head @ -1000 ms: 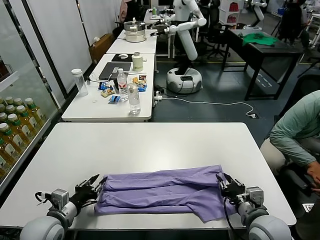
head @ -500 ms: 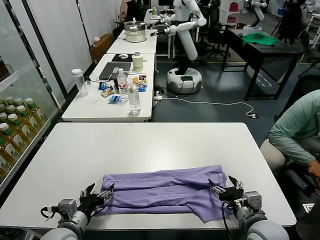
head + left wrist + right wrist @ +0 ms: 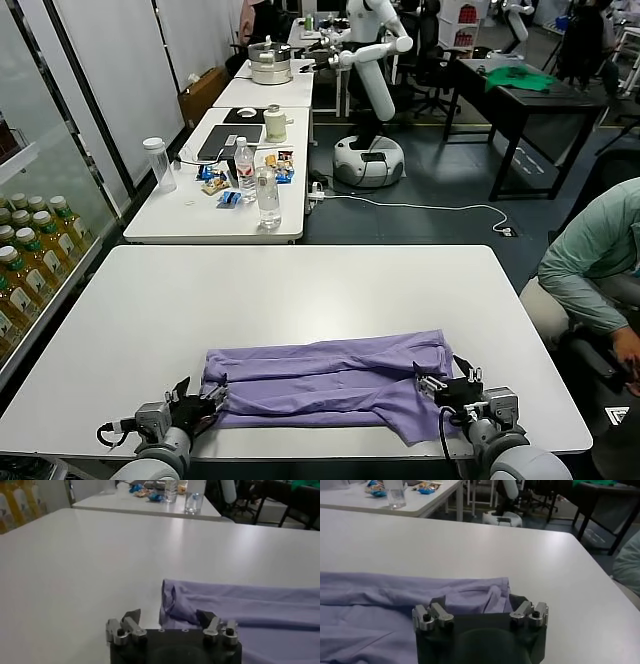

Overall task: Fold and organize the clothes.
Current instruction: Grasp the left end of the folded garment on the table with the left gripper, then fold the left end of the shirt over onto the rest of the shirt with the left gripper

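A white table (image 3: pixel 300 290) fills the near part. Behind it, far left, a second table (image 3: pixel 200 215) carries bottles (image 3: pixel 267 195), a laptop (image 3: pixel 230 140) and snacks (image 3: pixel 215 180). At the far right, a green cloth (image 3: pixel 518 78) lies on a dark desk (image 3: pixel 540 110). A seated person (image 3: pixel 600 265) is at the right edge.

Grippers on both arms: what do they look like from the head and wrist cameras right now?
The left gripper and right gripper match: black bodies with dark fingers mounted on silver metal brackets fixed by round bolts. Behind each sits a grey cylindrical wrist section, and thin black cables loop beside both wrists. No markings are readable.
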Available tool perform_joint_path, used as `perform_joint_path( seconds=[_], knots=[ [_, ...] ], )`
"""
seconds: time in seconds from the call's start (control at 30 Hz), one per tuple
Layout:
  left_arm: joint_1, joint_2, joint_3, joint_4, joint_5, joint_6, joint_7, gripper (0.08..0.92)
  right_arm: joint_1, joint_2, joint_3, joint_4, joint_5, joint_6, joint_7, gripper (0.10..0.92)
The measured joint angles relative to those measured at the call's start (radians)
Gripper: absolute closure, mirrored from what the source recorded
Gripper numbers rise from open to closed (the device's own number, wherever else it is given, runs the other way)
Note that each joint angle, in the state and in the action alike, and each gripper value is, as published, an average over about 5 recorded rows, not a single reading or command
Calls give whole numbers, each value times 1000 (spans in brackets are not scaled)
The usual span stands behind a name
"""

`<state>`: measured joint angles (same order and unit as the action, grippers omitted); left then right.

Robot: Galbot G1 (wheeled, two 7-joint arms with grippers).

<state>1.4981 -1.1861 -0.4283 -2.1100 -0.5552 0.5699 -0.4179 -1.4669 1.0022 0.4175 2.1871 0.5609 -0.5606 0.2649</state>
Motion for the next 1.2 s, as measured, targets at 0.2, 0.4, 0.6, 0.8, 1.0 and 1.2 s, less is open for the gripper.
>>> perform_joint_path(
  seconds=[0.2, 0.4, 0.6, 0.8, 1.0, 1.2],
  knots=[
    [4, -16, 27, -4, 33, -8, -22, 536, 0, 2, 0, -1, -2, 1, -1, 203],
    [-2, -35, 47, -7, 66, -14, -41, 709, 1, 9, -7, -4, -7, 1, -2, 203],
    [-13, -43, 37, -15, 127, -25, -59, 867, 5, 8, -9, 1, -9, 2, -2, 203],
    [4, -20, -72, -33, 213, -25, -54, 889, 15, 5, -8, 8, -9, 2, -1, 203],
    [26, 32, -274, -20, 287, -31, -25, 889, 27, 2, -6, 9, -9, 1, 1, 203],
    [23, 49, -362, -54, 328, -46, 9, 889, 32, 3, 1, 18, -11, 0, 4, 203]
  ],
)
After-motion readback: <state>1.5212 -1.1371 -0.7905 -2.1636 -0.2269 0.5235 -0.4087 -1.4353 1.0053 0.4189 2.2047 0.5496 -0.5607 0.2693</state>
